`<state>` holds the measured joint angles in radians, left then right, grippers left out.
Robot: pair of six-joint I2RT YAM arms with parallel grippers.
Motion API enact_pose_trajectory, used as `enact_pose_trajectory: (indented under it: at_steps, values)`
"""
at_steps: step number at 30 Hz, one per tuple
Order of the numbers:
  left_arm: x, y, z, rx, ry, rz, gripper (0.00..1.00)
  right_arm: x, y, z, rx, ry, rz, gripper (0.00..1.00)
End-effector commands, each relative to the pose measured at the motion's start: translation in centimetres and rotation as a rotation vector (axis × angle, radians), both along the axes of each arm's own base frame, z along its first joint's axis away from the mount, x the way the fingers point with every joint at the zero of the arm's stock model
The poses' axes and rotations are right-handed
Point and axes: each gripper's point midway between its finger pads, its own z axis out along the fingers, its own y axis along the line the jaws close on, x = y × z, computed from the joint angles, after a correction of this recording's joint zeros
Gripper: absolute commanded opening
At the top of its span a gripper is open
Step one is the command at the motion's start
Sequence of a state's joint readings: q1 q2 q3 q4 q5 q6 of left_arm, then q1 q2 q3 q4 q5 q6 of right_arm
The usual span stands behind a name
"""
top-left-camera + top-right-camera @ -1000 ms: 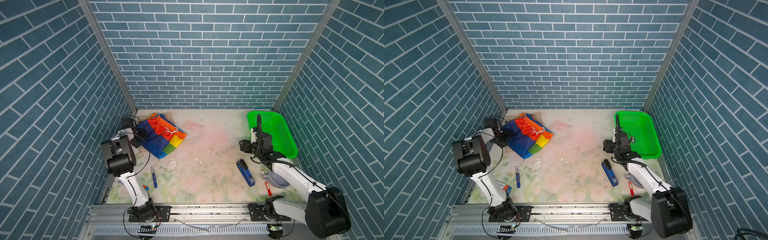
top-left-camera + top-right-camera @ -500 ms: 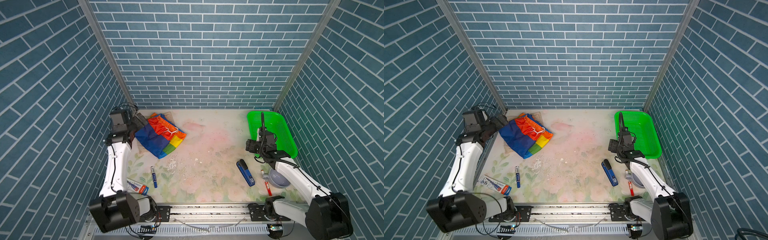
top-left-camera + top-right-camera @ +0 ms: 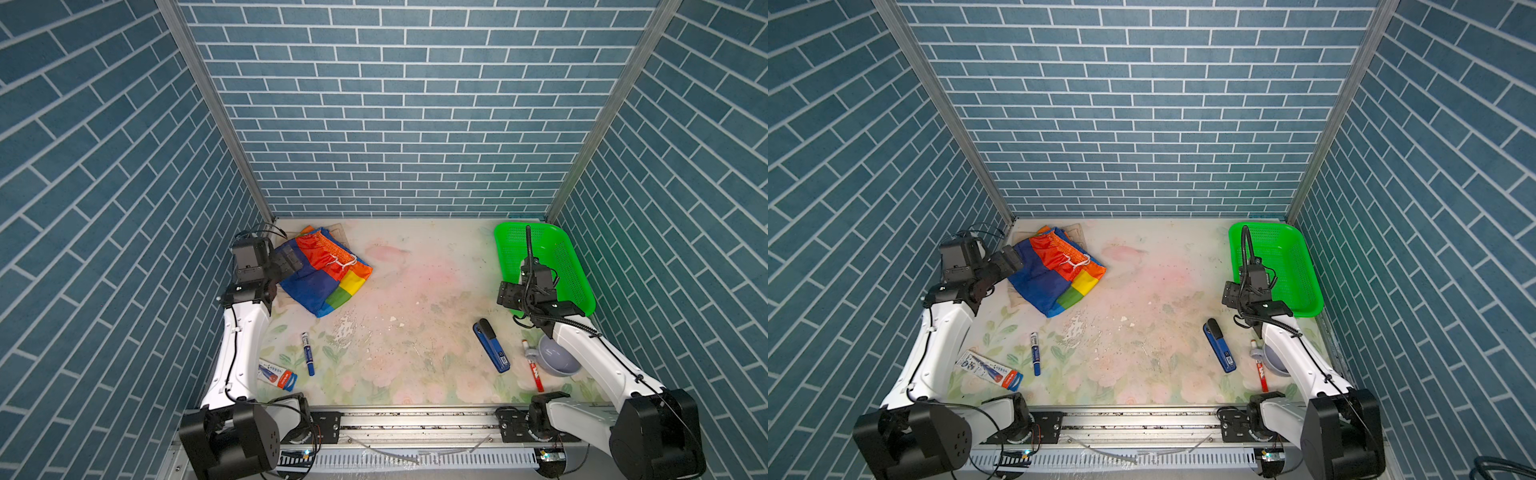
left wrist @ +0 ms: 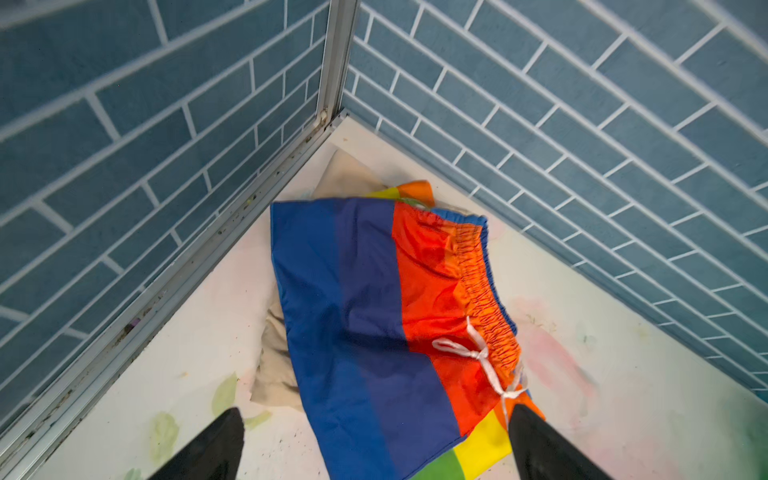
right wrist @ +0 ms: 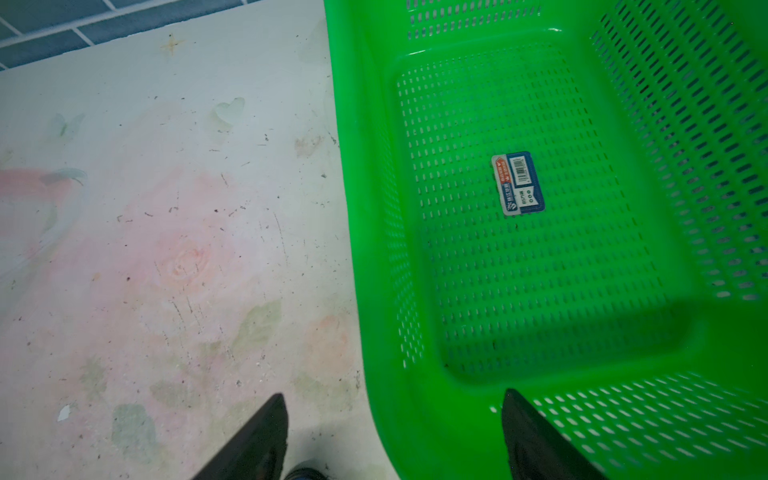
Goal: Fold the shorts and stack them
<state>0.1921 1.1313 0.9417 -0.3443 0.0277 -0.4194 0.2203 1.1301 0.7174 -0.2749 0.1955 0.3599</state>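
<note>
Left gripper (image 3: 286, 262) hovers at the left edge of the rainbow shorts (image 3: 324, 274); jaws spread wide, nothing between them; in the left wrist view the fingertips (image 4: 226, 428) stand to either side of the cloth's near end, apparently above it rather than touching.

Rainbow shorts lie folded in the far left corner of the table (image 3: 415, 291), orange-red waistband and white drawstring uppermost; the beige shorts (image 4: 274, 357) sit underneath, showing only as a tan edge on the wall side and a corner toward the back.

Judgement: stacking step looks done or very nearly so, one pair on the other; the top pair sits askew over the lower one; the next move calls either for a light squaring of the edges, gripping a corner without dragging the slippery top layer off, or for backing the arm clear.

Table is a worn floral sheet, scuffed and flecked; blue marker (image 3: 307, 359) and a small printed box (image 3: 276, 376) near the left arm; blue stapler (image 3: 491, 351), red pen (image 3: 533, 370) and grey bowl (image 3: 557, 361) near the right arm.

Right gripper (image 3: 509, 297) hangs over the near rim of the green basket (image 3: 536, 226); jaws apart, holding nothing; only a label shows on the basket floor.

Blue brick-pattern walls on three sides.
</note>
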Motion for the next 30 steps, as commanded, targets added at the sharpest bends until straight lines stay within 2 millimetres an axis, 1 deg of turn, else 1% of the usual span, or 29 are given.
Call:
enact_pose_trajectory:
  at_steps: [1, 2, 3, 4, 6, 9, 12, 14, 16, 17, 18, 22, 24, 25, 26, 28, 29, 30]
  values:
    - [-1.0, 1.4, -0.5, 0.089, -0.114, 0.100, 1.00, 0.2, -2.5, 0.7, -0.111, -0.078, -0.061, 0.99]
    - [-1.3, 1.6, -0.5, 0.120, -0.155, 0.116, 0.99, 0.3, -2.9, 0.8, -0.147, -0.090, -0.060, 0.99]
    - [-1.9, 1.8, -1.6, 0.166, -0.175, 0.138, 1.00, 0.4, -3.5, 0.9, -0.185, -0.101, -0.063, 0.99]
    - [-2.2, 1.6, -2.2, 0.211, -0.210, 0.136, 0.99, 0.4, -4.0, 0.8, -0.218, -0.096, -0.062, 0.99]
    - [-2.6, 1.0, -3.4, 0.285, -0.247, 0.109, 1.00, 0.5, -4.4, 0.2, -0.250, -0.073, -0.037, 0.99]
    - [-3.1, 1.1, -5.7, 0.356, -0.205, 0.125, 0.99, 1.5, -3.6, -1.3, -0.297, -0.100, 0.089, 0.99]
    - [-2.3, 1.1, -8.0, 0.393, -0.149, 0.097, 1.00, 2.0, -4.3, -3.1, -0.335, -0.146, 0.068, 0.99]
    - [-1.5, 0.8, -9.3, 0.405, -0.128, 0.070, 1.00, 2.2, -4.5, -4.2, -0.289, -0.169, 0.042, 0.99]
    - [-0.9, 0.7, -10.5, 0.415, -0.115, 0.054, 0.99, 2.5, -4.2, -4.3, -0.248, -0.174, 0.052, 0.99]
    - [-0.6, 0.9, -10.7, 0.421, -0.110, 0.063, 1.00, 2.8, -4.1, -4.0, -0.228, -0.206, 0.050, 0.99]
    - [-0.1, 0.7, -10.6, 0.435, -0.113, 0.042, 1.00, 3.2, -4.3, -3.6, -0.208, -0.245, 0.035, 0.99]
    - [0.6, 0.6, -10.9, 0.458, -0.199, 0.047, 1.00, 4.2, -6.0, -3.1, -0.182, -0.299, -0.050, 0.99]
    - [0.8, -0.1, -10.9, 0.466, -0.181, 0.018, 1.00, 4.7, -6.4, -3.2, -0.176, -0.296, -0.063, 0.99]
    - [1.0, -0.4, -10.9, 0.477, -0.202, -0.004, 0.99, 4.9, -6.3, -3.1, -0.175, -0.301, -0.062, 0.99]
    - [1.2, -1.2, -11.0, 0.475, -0.212, -0.048, 1.00, 5.2, -6.4, -3.0, -0.176, -0.315, -0.061, 0.99]
    - [1.3, -2.8, -11.7, 0.475, -0.253, -0.140, 1.00, 5.5, -6.5, -2.9, -0.195, -0.330, -0.052, 0.99]
    - [1.3, -3.2, -12.2, 0.476, -0.279, -0.160, 1.00, 5.6, -6.8, -2.9, -0.202, -0.330, -0.063, 0.99]
    - [1.0, -3.2, -11.8, 0.490, -0.329, -0.156, 0.99, 5.7, -7.0, -2.9, -0.200, -0.325, -0.071, 0.99]
